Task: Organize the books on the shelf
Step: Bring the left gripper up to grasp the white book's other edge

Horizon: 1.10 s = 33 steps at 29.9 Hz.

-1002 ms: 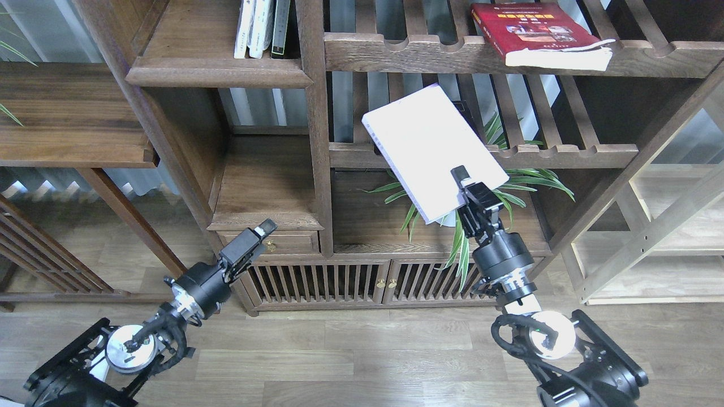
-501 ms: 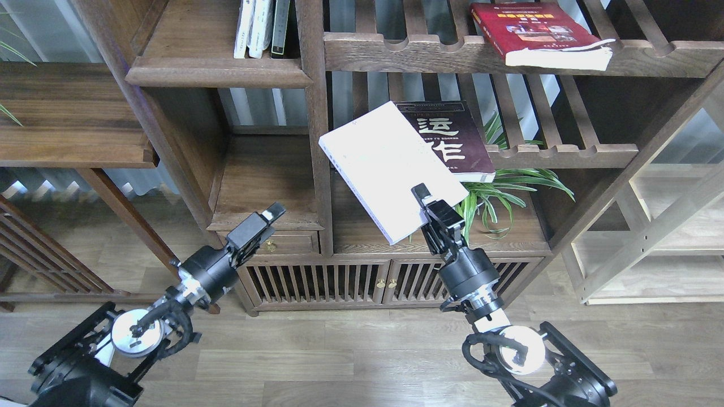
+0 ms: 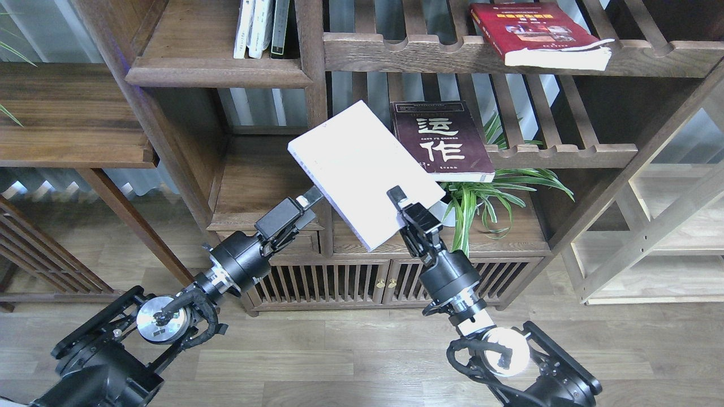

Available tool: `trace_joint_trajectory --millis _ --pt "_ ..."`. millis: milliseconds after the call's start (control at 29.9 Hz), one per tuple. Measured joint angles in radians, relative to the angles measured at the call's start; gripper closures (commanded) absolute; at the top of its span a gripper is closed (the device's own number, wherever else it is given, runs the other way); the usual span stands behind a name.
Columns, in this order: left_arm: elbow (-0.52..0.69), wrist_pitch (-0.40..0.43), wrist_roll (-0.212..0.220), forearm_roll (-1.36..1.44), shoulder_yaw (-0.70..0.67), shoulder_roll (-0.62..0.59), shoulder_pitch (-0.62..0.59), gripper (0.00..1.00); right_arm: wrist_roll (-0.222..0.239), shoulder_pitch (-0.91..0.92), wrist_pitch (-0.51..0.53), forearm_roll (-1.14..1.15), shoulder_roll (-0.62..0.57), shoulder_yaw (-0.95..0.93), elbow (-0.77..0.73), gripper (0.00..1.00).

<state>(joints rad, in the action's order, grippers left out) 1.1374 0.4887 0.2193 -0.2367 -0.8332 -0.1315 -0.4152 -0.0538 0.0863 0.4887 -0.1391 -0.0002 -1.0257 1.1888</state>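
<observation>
My right gripper is shut on the lower edge of the pale white book and holds it tilted in the air in front of the bookcase's middle post. The tip of my left gripper reaches the book's lower left edge; its fingers cannot be told apart. A dark maroon book with white characters lies flat on the middle slatted rack. On the top slatted rack lies a thick red book. The shelf, a solid board with a rounded front edge, is at the upper left.
Three slim books stand at the right end of the shelf. A green plant sits under the maroon book. Below is a cabinet with slatted doors. A pale wooden frame stands at the right.
My right arm has carried the white book left, uncovering the maroon book on the rack. My left arm has risen and moved right until its tip meets the book's edge.
</observation>
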Motion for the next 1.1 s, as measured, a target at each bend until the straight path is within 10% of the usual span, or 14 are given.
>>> trace_joint_trajectory --millis 1103 --pt "0.0 0.0 -0.013 -0.049 0.054 0.008 0.019 0.11 0.0 -0.016 0.0 0.025 0.0 0.11 0.0 0.98"
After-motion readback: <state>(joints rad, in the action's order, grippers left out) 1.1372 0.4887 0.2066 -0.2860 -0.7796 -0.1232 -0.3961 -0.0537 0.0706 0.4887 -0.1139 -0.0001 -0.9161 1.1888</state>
